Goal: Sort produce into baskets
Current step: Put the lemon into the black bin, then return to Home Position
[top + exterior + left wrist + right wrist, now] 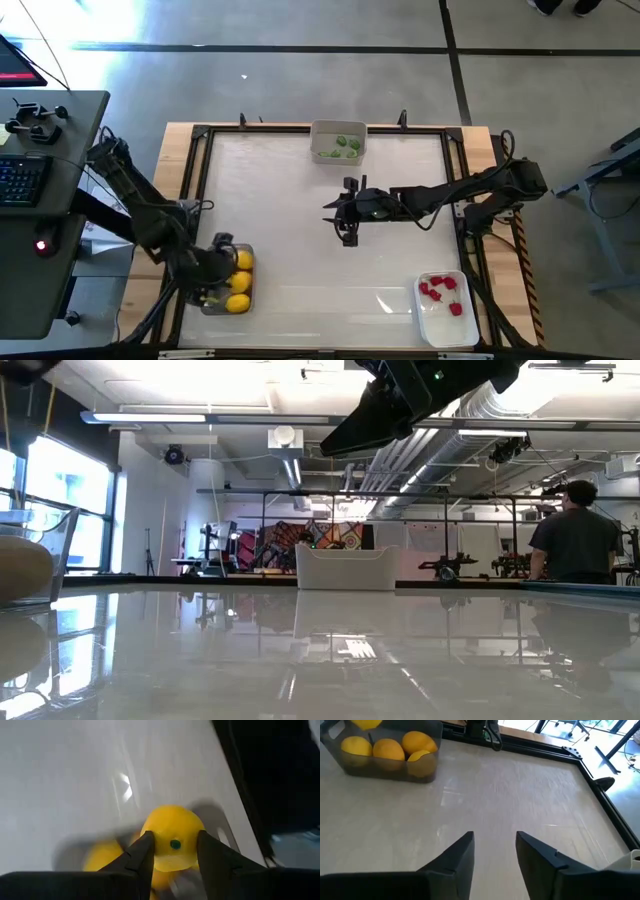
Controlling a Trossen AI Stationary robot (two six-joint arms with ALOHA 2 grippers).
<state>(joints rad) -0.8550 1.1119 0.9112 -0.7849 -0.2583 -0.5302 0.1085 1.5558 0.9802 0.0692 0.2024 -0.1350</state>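
Left wrist view gives you the lemon (173,844) pinched between the left gripper (174,851) fingers, right over the dark bin (226,281) at the table's (300,210) front left corner. More lemons (388,749) already lie in that bin, three of them showing through its wall in the right wrist view. You have the green pieces (343,144) in the grey bin (338,141) at the middle of the far edge, and the strawberries (440,290) in the white bin (445,309) at the front right corner. Your right gripper (494,851) hangs above the bare middle of the table, fingers apart and holding nothing. Beyond the table, a person (574,536) stands in the room.
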